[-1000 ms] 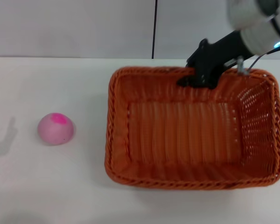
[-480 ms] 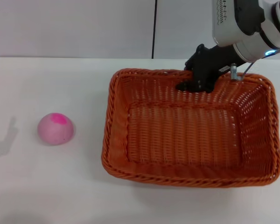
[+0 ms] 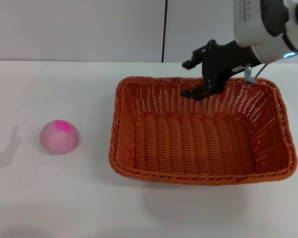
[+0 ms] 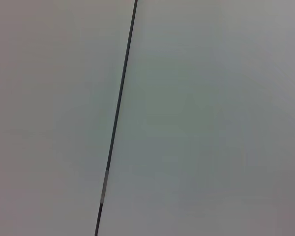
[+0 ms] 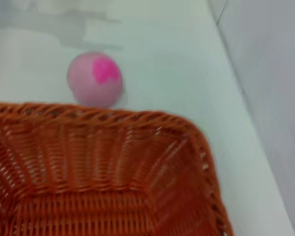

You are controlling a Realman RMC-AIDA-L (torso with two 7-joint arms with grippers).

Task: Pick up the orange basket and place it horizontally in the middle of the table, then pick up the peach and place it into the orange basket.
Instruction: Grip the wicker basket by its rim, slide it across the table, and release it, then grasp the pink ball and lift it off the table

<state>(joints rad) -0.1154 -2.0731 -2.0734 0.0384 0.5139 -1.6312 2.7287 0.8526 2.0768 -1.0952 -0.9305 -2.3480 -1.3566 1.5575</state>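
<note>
The orange basket [image 3: 198,178] lies lengthwise across the white table [image 3: 64,198], right of centre, open side up and with nothing in it. My right gripper [image 3: 187,78] hangs open at the basket's far rim. One finger is behind the rim and the other is over the inside, and neither grips it. The peach [image 3: 59,136] sits alone on the table to the left of the basket, about a hand's width from it. In the right wrist view the peach [image 5: 95,78] shows beyond the basket's rim [image 5: 103,115]. My left gripper is out of view.
A pale wall with a dark vertical seam [image 3: 164,29] stands behind the table. The left wrist view shows only that wall and the seam [image 4: 119,108]. A faint arm shadow [image 3: 5,148] falls at the table's left edge.
My right gripper has opened and let go of the basket's far rim, shifting slightly. The basket has settled flat on the table. The peach has not moved.
</note>
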